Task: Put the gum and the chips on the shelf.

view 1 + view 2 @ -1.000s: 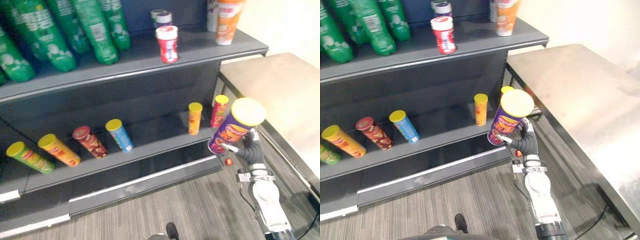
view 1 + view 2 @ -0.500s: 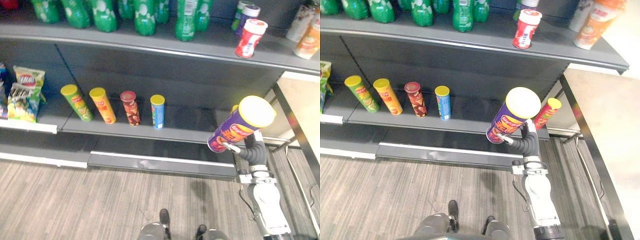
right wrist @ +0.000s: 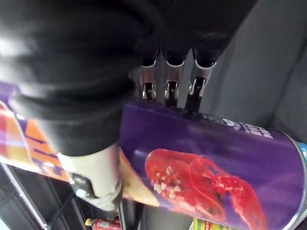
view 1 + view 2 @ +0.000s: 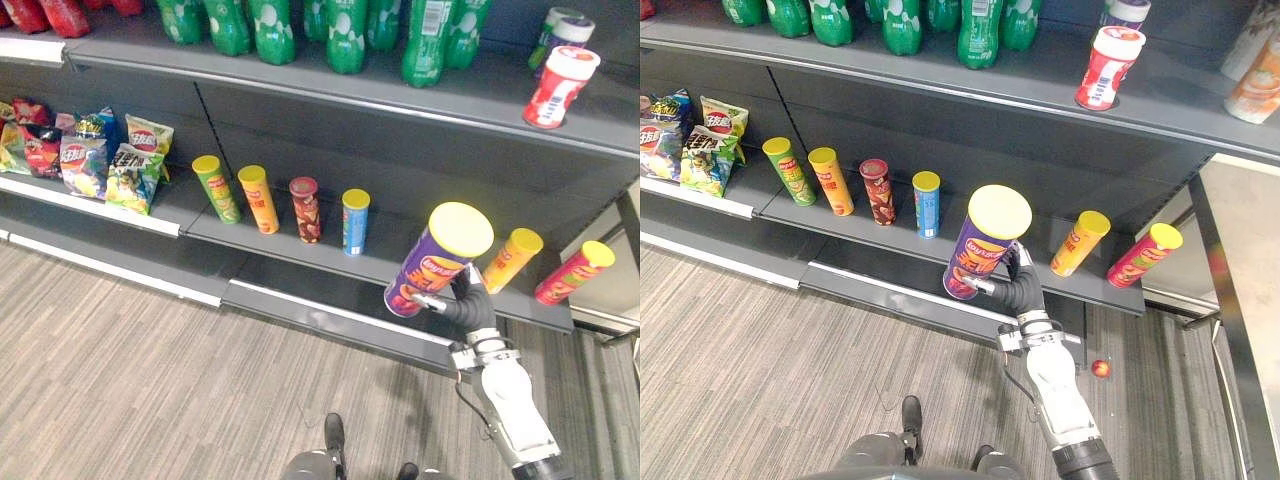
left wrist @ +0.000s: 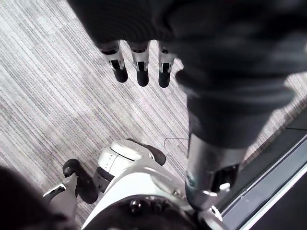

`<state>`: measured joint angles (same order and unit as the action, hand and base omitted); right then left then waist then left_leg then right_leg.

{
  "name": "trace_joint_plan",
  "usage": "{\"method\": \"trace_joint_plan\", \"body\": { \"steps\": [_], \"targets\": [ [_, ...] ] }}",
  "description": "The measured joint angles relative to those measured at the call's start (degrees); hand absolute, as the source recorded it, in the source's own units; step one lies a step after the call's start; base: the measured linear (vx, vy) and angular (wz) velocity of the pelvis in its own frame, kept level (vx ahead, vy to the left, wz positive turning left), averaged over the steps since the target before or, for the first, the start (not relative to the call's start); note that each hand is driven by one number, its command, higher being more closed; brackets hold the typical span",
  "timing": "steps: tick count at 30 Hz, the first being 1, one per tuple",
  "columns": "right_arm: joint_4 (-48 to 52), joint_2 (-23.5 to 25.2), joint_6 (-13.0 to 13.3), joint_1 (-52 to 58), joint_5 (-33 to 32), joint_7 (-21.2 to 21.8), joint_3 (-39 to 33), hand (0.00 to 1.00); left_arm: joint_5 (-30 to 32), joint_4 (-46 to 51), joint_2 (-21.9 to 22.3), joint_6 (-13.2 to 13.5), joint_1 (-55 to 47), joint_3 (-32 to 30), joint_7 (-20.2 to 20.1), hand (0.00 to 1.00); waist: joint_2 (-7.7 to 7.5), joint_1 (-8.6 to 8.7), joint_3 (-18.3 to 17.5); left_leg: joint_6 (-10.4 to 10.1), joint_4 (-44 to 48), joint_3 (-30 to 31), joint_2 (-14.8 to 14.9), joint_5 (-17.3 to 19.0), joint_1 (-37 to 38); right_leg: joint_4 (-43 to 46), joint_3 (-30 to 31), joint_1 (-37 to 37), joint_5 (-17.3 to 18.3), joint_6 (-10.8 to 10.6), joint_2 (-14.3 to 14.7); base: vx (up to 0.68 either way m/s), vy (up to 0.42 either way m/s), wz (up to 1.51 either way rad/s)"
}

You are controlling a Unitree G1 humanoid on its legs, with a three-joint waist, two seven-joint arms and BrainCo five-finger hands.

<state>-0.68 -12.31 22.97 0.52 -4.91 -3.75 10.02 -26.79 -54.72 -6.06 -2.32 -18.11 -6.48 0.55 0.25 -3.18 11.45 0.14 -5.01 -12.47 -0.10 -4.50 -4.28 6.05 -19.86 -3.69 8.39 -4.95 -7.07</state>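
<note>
My right hand [image 4: 468, 305] is shut on a purple chips can [image 4: 438, 262] with a yellow lid. It holds the can tilted in the air, in front of the lower shelf [image 4: 270, 248]. In the right wrist view my fingers [image 3: 168, 88] curl round the purple chips can [image 3: 206, 158]. A red and white gum jar [image 4: 1108, 68] stands on the upper shelf [image 4: 1040, 85], with another jar behind it. My left hand [image 5: 139, 62] hangs over the floor, its fingers relaxed and holding nothing.
Several chips cans stand on the lower shelf: green [image 4: 216, 188], orange [image 4: 258, 199], red [image 4: 305, 210] and blue [image 4: 354, 221] to the left, two more [image 4: 511, 261] to the right. Snack bags [image 4: 100, 160] lie far left. Green bottles [image 4: 345, 25] line the upper shelf. A table [image 4: 1240, 300] adjoins the shelf's right end.
The camera has swung along the shelf, bringing the snack bags into view. My right hand still holds the purple can raised, in the same grip.
</note>
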Motion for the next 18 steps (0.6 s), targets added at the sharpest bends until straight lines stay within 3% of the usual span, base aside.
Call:
{"method": "trace_joint_plan", "body": {
  "steps": [4,7,12,15,18],
  "targets": [
    [-0.46,-1.01,-0.59,-6.55,2.89,-3.84,-2.48,1.0,2.91,-0.06,0.04,0.53,2.15,2.54,-1.21,0.0,2.77,1.43,2.84,2.16,0.0,-0.88,0.81,-4.35,-2.94,2.91,-1.55,3.45,-0.51,0.34,0.05,0.12,-0.033,0.14],
    [-2.55,-1.37,-0.83,-13.34,4.74,-6.78,-5.3,1.0,3.11,0.09,-0.65,1.17,3.53,4.37,-1.64,0.0,3.6,1.44,5.34,2.02,0.16,-0.88,0.74,-4.44,-3.73,6.33,-1.36,5.65,0.71,0.85,-0.73,0.01,-0.008,0.0],
    [-6.44,-3.94,-1.09,-26.65,7.54,-13.86,-7.02,1.0,3.28,2.65,-1.43,4.97,5.87,7.59,-2.13,0.0,5.21,1.23,11.48,1.4,0.61,-0.82,0.14,-4.93,-7.21,13.18,0.05,12.05,3.68,1.04,-2.45,-0.03,-0.009,0.0],
    [-9.36,-5.28,-1.62,-30.58,9.62,-17.23,-7.18,1.0,2.82,3.45,-1.47,5.71,7.05,9.62,-1.96,0.0,7.05,0.96,13.12,1.05,0.35,-0.79,-0.07,-5.66,-9.16,15.49,0.39,15.14,4.1,1.08,-3.0,-0.05,-0.015,0.0],
    [-10.79,-5.47,-1.82,-32.88,9.76,-19.31,-7.17,1.0,2.68,4.61,-1.81,5.89,7.31,10.91,-1.42,0.0,7.74,0.46,13.55,1.05,0.1,-0.81,-0.09,-6.35,-11.07,17.01,0.81,17.95,4.27,1.23,-3.21,-0.02,-0.03,-0.02]
  ]
}}
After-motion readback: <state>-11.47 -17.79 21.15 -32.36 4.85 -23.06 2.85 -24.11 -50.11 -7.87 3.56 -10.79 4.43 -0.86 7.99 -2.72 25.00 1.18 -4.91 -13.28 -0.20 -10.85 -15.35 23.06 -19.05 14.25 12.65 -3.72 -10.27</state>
